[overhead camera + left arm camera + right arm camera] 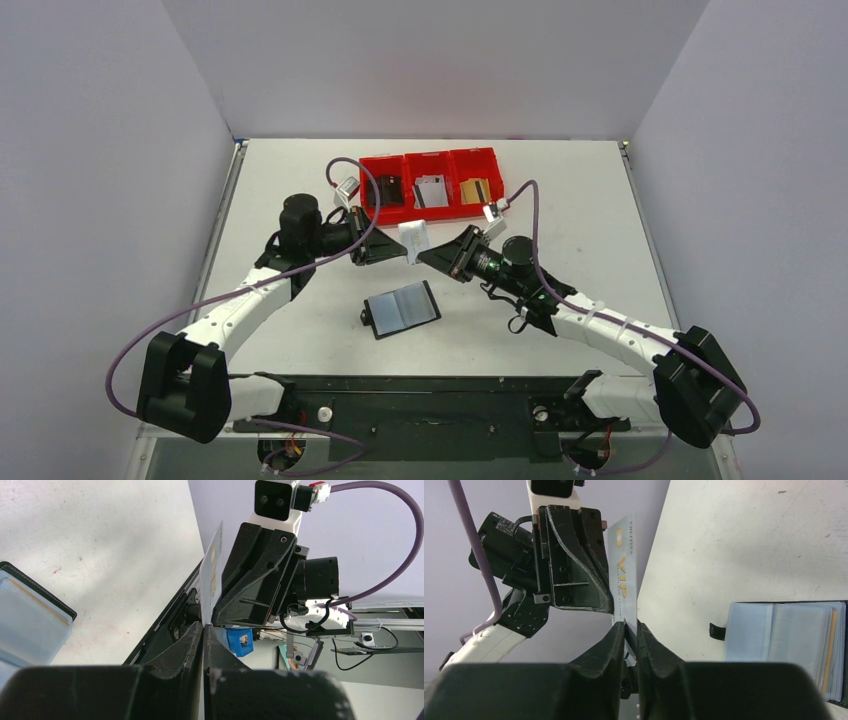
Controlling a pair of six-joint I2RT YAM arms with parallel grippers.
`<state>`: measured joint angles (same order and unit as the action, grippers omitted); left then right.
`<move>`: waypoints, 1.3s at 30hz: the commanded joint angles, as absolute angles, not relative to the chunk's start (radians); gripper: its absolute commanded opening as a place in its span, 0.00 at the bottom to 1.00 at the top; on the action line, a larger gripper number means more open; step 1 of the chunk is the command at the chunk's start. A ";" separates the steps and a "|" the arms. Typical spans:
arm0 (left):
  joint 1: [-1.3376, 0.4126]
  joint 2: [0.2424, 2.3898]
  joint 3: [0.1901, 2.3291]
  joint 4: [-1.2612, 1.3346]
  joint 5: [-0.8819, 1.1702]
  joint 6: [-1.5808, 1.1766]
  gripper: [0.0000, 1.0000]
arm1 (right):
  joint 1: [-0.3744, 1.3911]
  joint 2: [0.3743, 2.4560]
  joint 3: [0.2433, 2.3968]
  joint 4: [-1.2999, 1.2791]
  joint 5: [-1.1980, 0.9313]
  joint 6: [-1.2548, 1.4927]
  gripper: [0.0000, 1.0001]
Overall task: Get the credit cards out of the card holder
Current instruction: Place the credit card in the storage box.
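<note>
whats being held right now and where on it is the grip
A white card, up off the table between the two arms. The left gripper pinches one edge and the right gripper pinches the opposite edge.

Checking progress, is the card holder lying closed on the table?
No, the card holder lies spread open, its clear sleeves facing up.

A white table [600, 230] is enclosed by pale grey walls [430, 60] at the back and on both sides. Three red plastic bins [430, 156] are set side by side in one row on the far part of the table, touching one another, about midway across its width. A small dark speck [782, 491] is seen on the table's surface.
</note>
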<state>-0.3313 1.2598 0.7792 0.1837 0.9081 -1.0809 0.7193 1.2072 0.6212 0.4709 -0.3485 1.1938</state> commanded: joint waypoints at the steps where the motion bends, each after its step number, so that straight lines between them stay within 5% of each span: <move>1: -0.328 1.266 0.778 0.239 0.937 -1.075 0.00 | 0.714 1.221 0.625 0.559 -0.362 1.202 0.05; 6: -0.330 1.267 0.781 0.204 0.927 -1.052 0.02 | 0.713 1.226 0.625 0.553 -0.360 1.200 0.00; 10: -0.329 1.261 0.795 0.133 0.901 -1.005 0.30 | 0.714 1.220 0.636 0.498 -0.337 1.180 0.00; 16: -0.327 1.248 0.850 -0.118 0.769 -0.859 0.40 | 0.704 1.208 0.687 0.322 -0.265 1.114 0.00; 23: -0.327 1.246 0.920 -0.414 0.531 -0.689 0.47 | 0.647 1.271 0.840 0.065 -0.159 0.976 0.00; 39: -0.328 1.217 0.922 -0.482 0.512 -0.632 0.49 | 0.469 1.860 1.417 -0.161 -0.213 0.761 0.00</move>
<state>-0.3275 1.2488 0.8814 -0.4709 0.5106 -0.6659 0.5011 1.7554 1.2919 -0.1387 -0.1749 0.8215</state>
